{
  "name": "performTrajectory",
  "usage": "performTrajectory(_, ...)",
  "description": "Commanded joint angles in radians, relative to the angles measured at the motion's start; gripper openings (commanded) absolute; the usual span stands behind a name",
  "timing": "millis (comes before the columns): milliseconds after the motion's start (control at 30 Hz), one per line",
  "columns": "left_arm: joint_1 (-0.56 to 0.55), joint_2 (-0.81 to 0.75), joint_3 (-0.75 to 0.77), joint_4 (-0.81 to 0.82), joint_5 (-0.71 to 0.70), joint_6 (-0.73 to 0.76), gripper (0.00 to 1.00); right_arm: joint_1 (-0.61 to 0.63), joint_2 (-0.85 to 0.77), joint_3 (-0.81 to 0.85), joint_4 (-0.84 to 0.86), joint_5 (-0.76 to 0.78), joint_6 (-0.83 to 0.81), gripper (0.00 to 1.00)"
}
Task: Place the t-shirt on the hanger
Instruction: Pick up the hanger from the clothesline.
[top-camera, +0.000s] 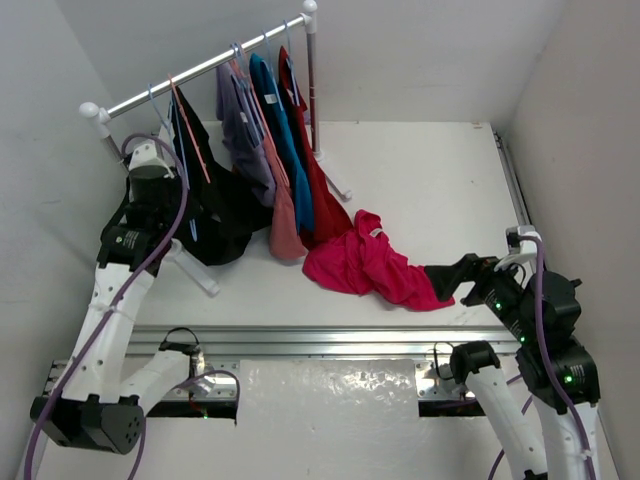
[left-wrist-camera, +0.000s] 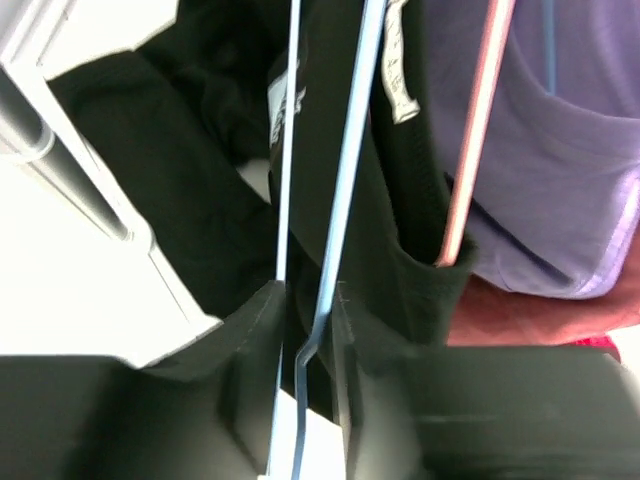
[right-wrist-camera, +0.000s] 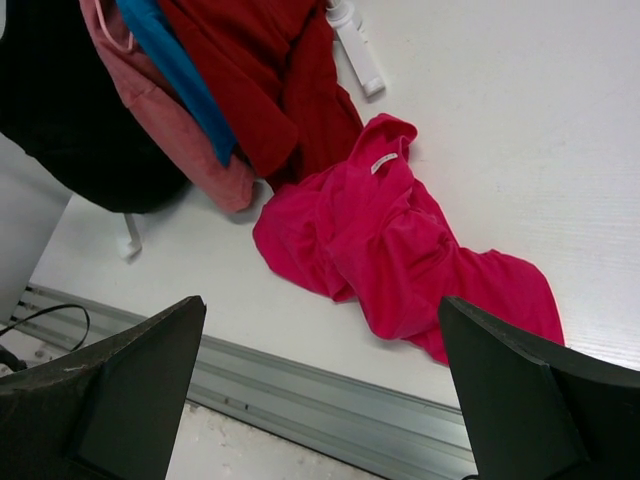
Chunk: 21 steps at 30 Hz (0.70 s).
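Observation:
The magenta t-shirt (top-camera: 365, 262) lies crumpled on the white table, its white neck label up; it also shows in the right wrist view (right-wrist-camera: 390, 240). The pale blue wire hanger (top-camera: 157, 105) hangs at the left end of the rack rail, in front of a black shirt. My left gripper (top-camera: 172, 170) is raised to it. In the left wrist view the hanger's two blue wires (left-wrist-camera: 350, 150) run down between the nearly closed fingers of the left gripper (left-wrist-camera: 310, 310). My right gripper (top-camera: 447, 283) is wide open and empty high above the table, as the right wrist view (right-wrist-camera: 320, 305) shows.
A white rack rail (top-camera: 210, 68) carries a black shirt (top-camera: 215, 215), a lavender shirt (top-camera: 240, 125), a salmon one (top-camera: 285, 235), a blue one (top-camera: 280, 140) and a dark red one (top-camera: 320, 200). A pink-orange hanger (left-wrist-camera: 475, 130) holds the black shirt. A metal rail (top-camera: 330, 340) edges the table's front.

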Motion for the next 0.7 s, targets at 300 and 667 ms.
performTrajectory(300,0.006,-0.119,0.110,-0.035,0.024,0.028,0.00,0.006,0.069,-0.044,0.098,-0.092,0.028,0.99)
performTrajectory(667,0.006,-0.290,0.179,-0.169,0.219,0.008,0.00,0.006,0.089,-0.053,0.115,-0.083,0.030,0.99)
